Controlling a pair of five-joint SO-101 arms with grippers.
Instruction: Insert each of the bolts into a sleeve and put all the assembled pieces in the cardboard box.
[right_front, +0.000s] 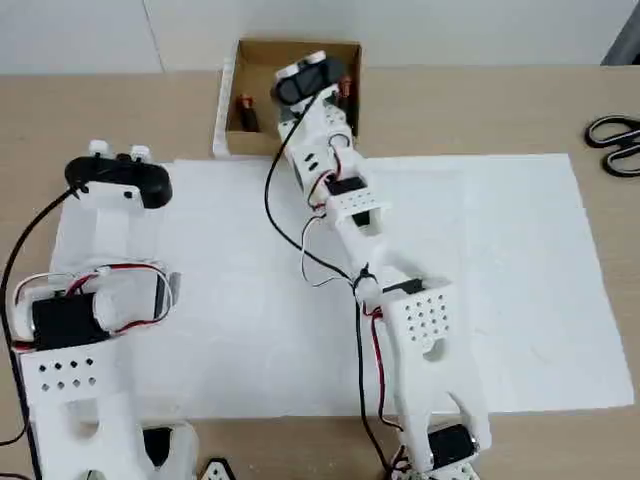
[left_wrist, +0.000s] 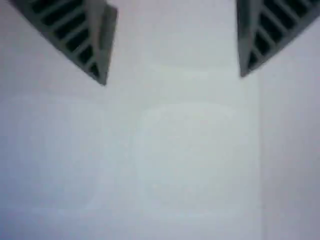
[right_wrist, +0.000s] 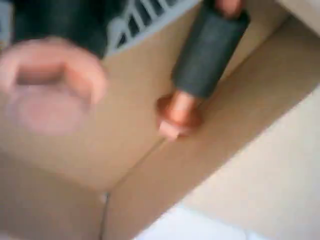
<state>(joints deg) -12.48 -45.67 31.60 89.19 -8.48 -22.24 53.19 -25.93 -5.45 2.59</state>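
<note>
Upper centre of the high view: cardboard box (right_front: 262, 60) on the worktop (right_front: 100, 110), right hand (right_front: 312, 80) down inside it; impossible to tell whether clenched or released; at the box's left side, well apart from that hand, one bolt-and-sleeve piece (right_front: 247, 112); just right of the hand, a second piece (right_front: 346, 92); in the right wrist view, a dark sleeve (right_wrist: 210, 50) with a copper bolt head (right_wrist: 180, 112) resting at a box corner; closer, a blurred bolt head (right_wrist: 47, 90), held or not unclear; left side of the high view: left hand (right_front: 118, 150) (left_wrist: 172, 77) released, spread wide over the white paper sheet (right_front: 500, 280), grasping nothing; scissors (right_front: 615, 140) at upper right.
</note>
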